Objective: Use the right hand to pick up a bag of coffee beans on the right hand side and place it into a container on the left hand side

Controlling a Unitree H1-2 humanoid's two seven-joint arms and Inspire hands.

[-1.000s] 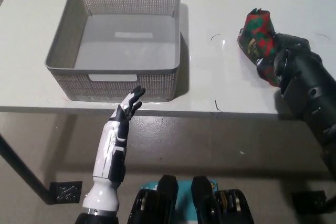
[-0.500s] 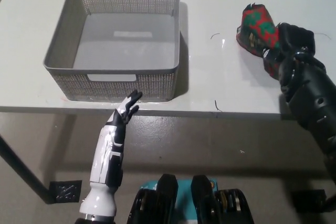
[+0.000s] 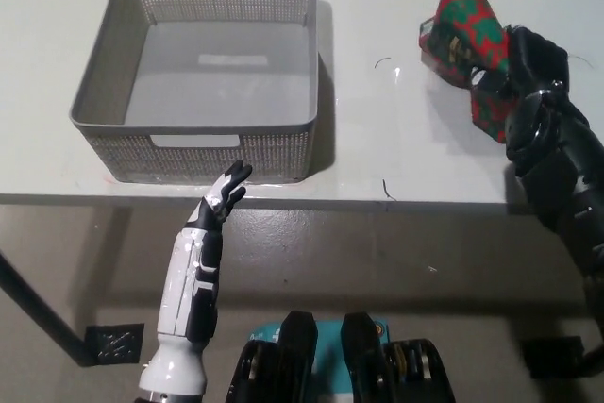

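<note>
The bag of coffee beans [image 3: 464, 33], red and green patterned, is at the right side of the white table [image 3: 387, 129]. My black right hand [image 3: 530, 65] is shut on the bag's right end, and its fingers cover that part. The grey mesh container [image 3: 203, 143] stands on the left side of the table with nothing inside it. A wide strip of bare table separates it from the bag. My white left hand [image 3: 226, 192] rests open above the table's front edge, in front of the container.
The table's front edge [image 3: 377, 203] runs across the middle of the picture, with floor below it. A dark table leg [image 3: 33, 313] slants at the lower left. Small dark marks [image 3: 385, 187] lie on the tabletop between container and bag.
My right hand has closed further around the bag, and both have moved upward. The camera has shifted slightly. The left hand stays where it was.
</note>
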